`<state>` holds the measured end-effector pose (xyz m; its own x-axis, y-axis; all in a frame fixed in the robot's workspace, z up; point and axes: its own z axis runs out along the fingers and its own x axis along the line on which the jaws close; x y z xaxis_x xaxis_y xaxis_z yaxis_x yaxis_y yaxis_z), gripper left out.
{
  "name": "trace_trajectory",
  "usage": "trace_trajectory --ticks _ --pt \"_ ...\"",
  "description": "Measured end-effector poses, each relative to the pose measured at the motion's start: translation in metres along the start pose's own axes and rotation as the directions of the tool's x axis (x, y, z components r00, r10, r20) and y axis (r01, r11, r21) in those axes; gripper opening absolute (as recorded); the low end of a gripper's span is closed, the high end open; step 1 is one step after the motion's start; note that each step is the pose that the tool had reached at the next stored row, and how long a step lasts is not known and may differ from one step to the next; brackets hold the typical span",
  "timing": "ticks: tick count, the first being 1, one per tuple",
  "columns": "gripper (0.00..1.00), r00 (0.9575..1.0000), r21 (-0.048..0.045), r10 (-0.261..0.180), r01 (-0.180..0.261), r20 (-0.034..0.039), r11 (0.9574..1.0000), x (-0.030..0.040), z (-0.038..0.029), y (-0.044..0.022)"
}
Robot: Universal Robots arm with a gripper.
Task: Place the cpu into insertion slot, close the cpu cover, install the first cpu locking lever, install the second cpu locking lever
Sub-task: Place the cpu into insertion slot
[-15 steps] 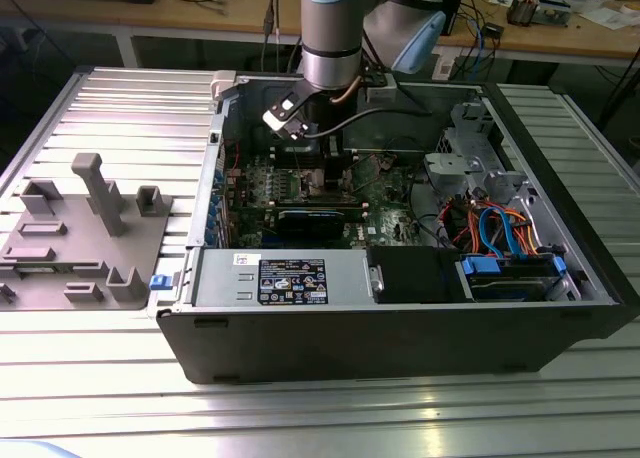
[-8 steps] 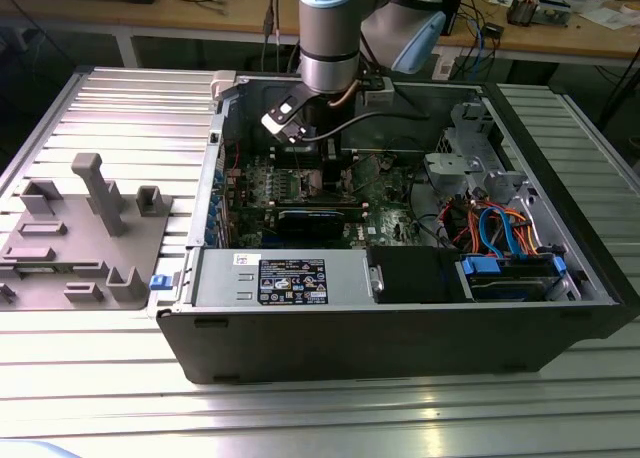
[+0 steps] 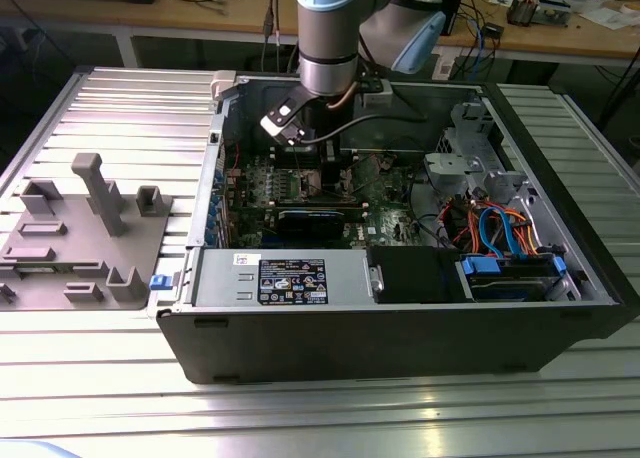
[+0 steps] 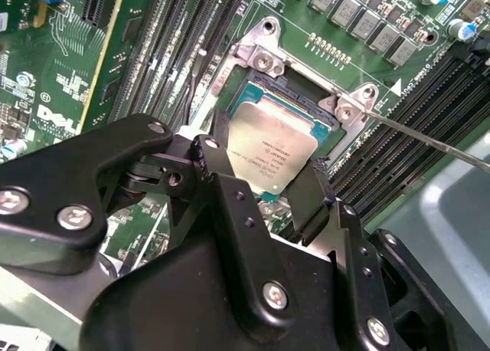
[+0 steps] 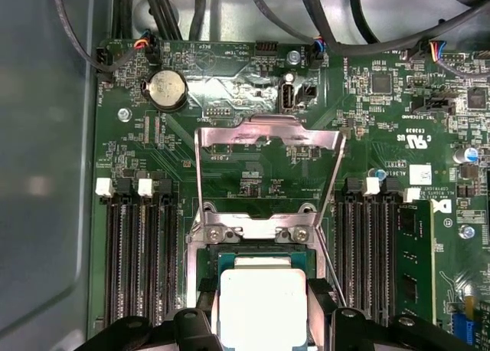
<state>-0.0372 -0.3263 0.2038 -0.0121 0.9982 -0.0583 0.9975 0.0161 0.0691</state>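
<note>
Print stands on the cpu (image 4: 276, 155), the motherboard (image 5: 383, 113) and a white label (image 3: 292, 281).

My hand (image 4: 264, 165) is shiny black with little silver screws. The cpu (image 4: 277, 145) has a dull silver-grey top with tiny dark writing. The board (image 5: 260, 175) is green with lots of thin lines and small dots. Its long slots (image 5: 142, 267) are black with white clips. The cpu cover (image 5: 268, 132) is silvery, and the round battery (image 5: 167, 88) is silver too. The computer case (image 3: 400, 348) is dark grey, with blue and orange cables (image 3: 497, 230) inside. The worktop (image 3: 100, 398) is silver with long stripes. My arm (image 3: 330, 18) is grey and light blue.
</note>
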Motion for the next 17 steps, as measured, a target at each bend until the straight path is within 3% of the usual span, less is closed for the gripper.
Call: trace_trajectory --ticks 17 --pt "0.54 1.0 0.0003 0.002 -0.002 0.0004 1.0 0.0009 0.0073 -0.0006"
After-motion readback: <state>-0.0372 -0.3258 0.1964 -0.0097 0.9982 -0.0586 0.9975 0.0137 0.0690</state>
